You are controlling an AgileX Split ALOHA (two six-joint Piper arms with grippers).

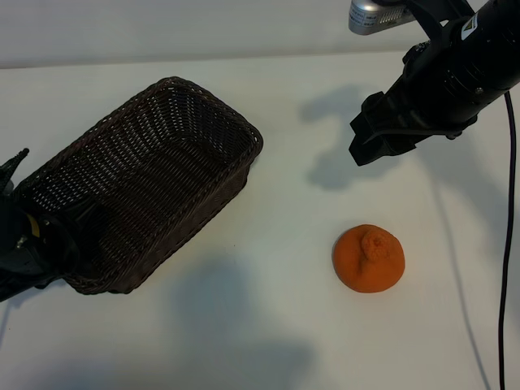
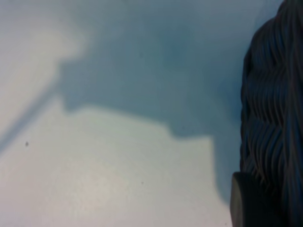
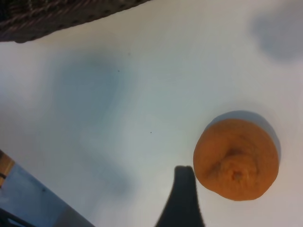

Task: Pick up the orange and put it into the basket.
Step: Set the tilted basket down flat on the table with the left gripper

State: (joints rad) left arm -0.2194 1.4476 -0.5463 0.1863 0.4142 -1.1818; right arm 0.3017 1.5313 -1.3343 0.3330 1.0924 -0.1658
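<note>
The orange [image 1: 370, 258] lies on the white table right of centre, its nub facing up, with nothing touching it. The dark brown wicker basket [image 1: 207, 106] sits at an angle on the left, and nothing is inside it. My right gripper [image 1: 370, 150] hangs open above the table, beyond the orange and clear of it. The right wrist view shows one dark finger [image 3: 183, 189] just beside the orange [image 3: 236, 158]. My left gripper [image 1: 24, 244] is at the table's left edge, against the basket's end. The left wrist view has the woven wall [image 2: 274, 109] right beside it.
The white tabletop [image 1: 268, 325] lies bare between basket and orange and along the front. A black cable [image 1: 509, 244] hangs from the right arm down the right side. The right wrist view shows the table's edge [image 3: 28, 189].
</note>
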